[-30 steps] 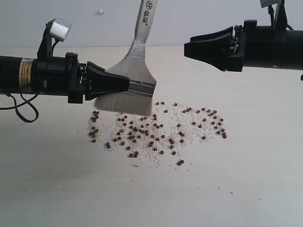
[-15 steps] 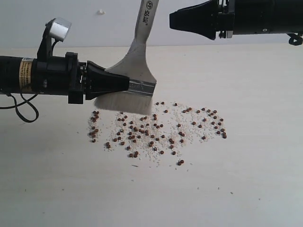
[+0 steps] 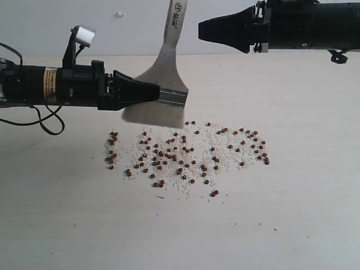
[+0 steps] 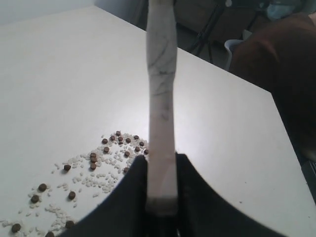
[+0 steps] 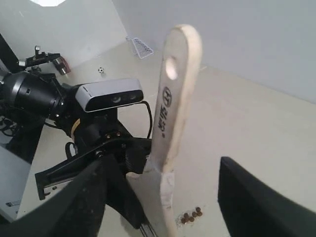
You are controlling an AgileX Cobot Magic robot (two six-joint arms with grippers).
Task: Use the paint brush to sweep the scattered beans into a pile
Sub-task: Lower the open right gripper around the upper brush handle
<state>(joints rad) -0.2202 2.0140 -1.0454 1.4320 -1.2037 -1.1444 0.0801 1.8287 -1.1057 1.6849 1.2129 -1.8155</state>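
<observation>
The paint brush (image 3: 167, 84) stands upright above the table, its off-white bristles (image 3: 154, 115) well above the surface behind the beans (image 3: 185, 157). My left gripper (image 3: 153, 92) is shut on the brush near its metal band. In the left wrist view the handle (image 4: 162, 98) rises from between the jaws of the gripper (image 4: 162, 200), with beans (image 4: 106, 153) beside it. My right gripper (image 3: 201, 28) hovers high, right of the handle top, without touching it. Its wrist view shows it open (image 5: 170, 202), the handle (image 5: 175, 98) ahead between its wide-apart jaws. The beans lie scattered; no pile shows.
The pale table (image 3: 304, 214) runs back to a light wall. A small white object (image 3: 119, 13) sits far back. A black cable (image 3: 45, 121) loops under the left arm. In the left wrist view the table edge (image 4: 276, 98) borders dark furniture.
My right gripper rose, moved left toward the handle top, and opened wider. The left arm shifted a little to the right with the brush, moving it back slightly. The beans lie as before.
</observation>
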